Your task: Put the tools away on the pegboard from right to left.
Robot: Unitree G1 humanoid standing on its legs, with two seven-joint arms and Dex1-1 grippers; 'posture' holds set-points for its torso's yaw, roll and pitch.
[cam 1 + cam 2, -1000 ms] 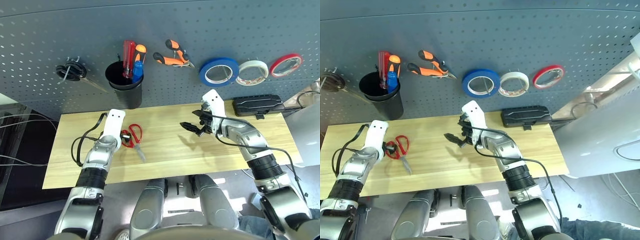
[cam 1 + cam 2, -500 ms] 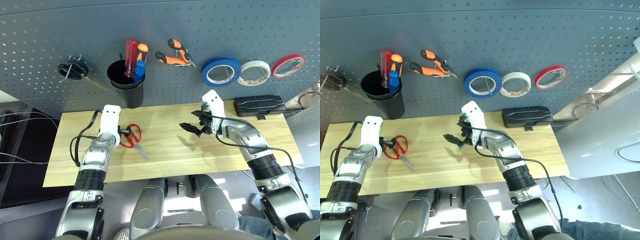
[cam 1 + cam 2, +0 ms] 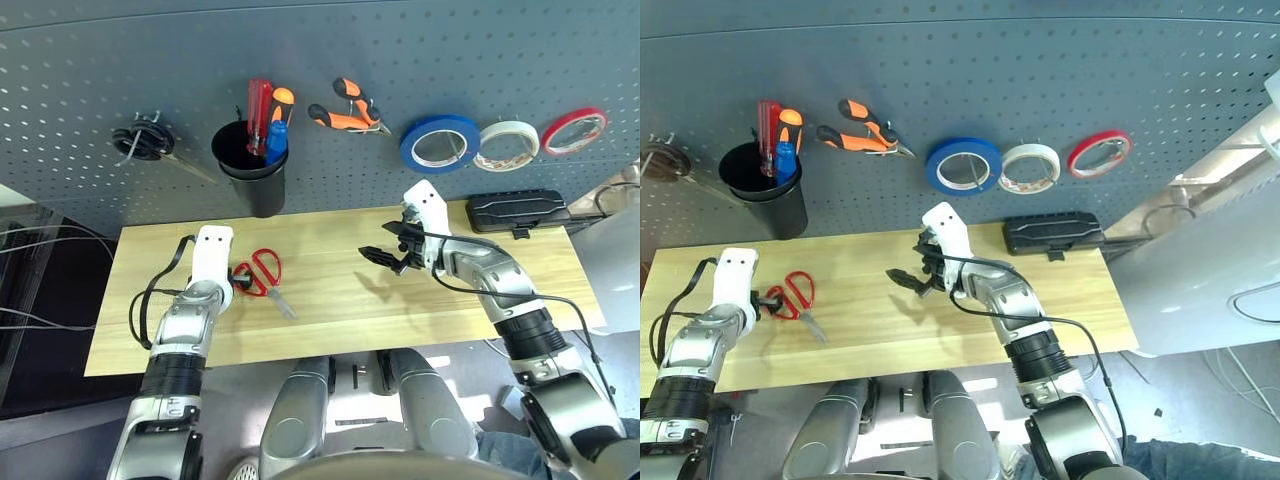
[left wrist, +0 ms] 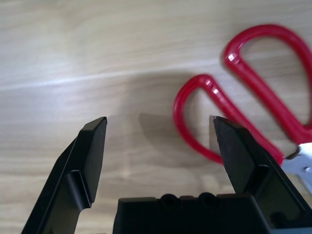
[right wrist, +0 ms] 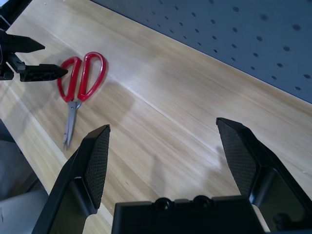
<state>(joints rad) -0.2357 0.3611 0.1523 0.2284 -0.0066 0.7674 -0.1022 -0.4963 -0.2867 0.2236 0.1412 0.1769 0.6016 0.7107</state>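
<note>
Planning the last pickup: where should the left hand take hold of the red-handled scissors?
Probably at the red handle loops of the scissors: they lie flat on the table, loops toward the open left hand, blades pointing away. Come from that side, one finger through a loop.

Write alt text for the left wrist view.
The left gripper hovers open over the wooden table, its two black fingers spread apart with nothing between them. The red-handled scissors lie flat beside it, one handle loop next to one finger.
</note>
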